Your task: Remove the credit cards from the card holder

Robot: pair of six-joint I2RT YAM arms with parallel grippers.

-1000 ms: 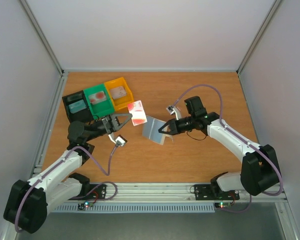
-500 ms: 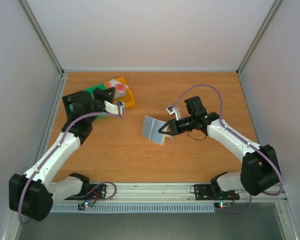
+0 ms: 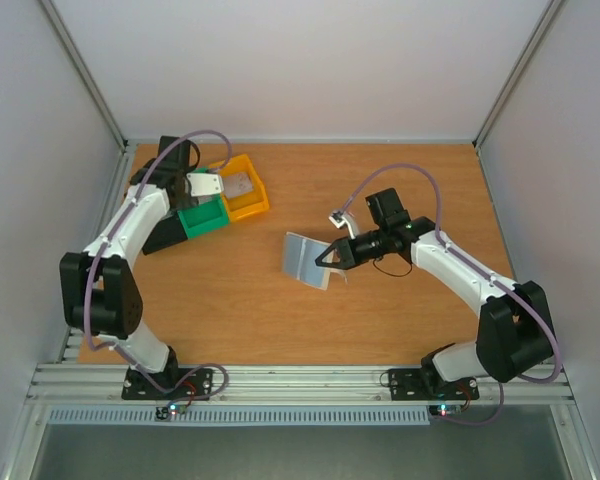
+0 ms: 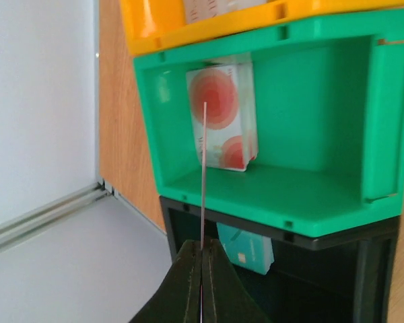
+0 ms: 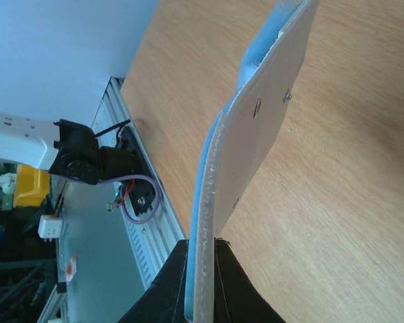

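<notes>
We log: left pincer pinching a thin pinkish credit card, edge-on above the green plastic bin | translucent pale blue-grey folding card holder tilted on edge at mid wooden tabletop | right pincer clamped on its edge.

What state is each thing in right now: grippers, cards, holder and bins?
Left gripper: shut on a thin card seen edge-on, over the green plastic bin.
Right gripper: shut on the translucent pale plastic card holder, held up on edge.
Green bin: holds a stack of cards, a red-circled one on top.
Black bin: holds one teal card.
Yellow bin: holds one greyish card.
</notes>
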